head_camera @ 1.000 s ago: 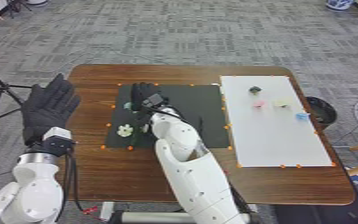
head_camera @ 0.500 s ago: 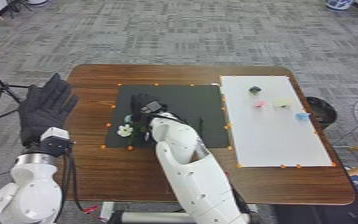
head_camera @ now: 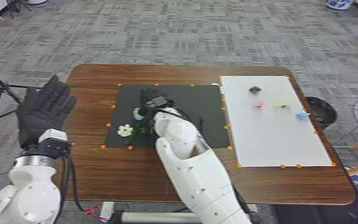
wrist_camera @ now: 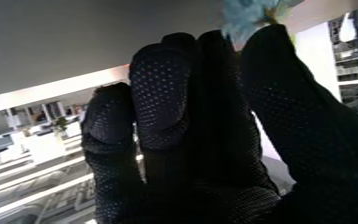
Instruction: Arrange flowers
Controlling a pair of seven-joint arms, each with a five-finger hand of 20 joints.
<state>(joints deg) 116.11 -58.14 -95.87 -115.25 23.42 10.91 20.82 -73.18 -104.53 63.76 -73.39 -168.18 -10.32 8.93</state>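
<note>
On the black mat [head_camera: 189,100] a pale blue flower [head_camera: 138,114] lies at the left side, with a white flower [head_camera: 125,130] just nearer and dark green stems beside it. My right hand [head_camera: 153,95] is over the mat, slightly beyond the blue flower. In the right wrist view the right hand [wrist_camera: 180,130] has fairly straight fingers, and blue petals [wrist_camera: 245,15] show just past the thumb tip. Whether the thumb touches them is unclear. Left of the mat, my left hand [head_camera: 47,105] is held up, fingers straight, with nothing in it.
At the right of the table [head_camera: 193,185] is a white board [head_camera: 269,135] with small dark, pink, yellowish and blue pieces on its far half. Orange markers line the mat and board. A dark bin [head_camera: 325,111] stands beyond the table's right edge.
My right hand has come nearer, then gone back and to the right over the mat. The blue flower has shifted nearer and right. The left hand has hardly moved.
</note>
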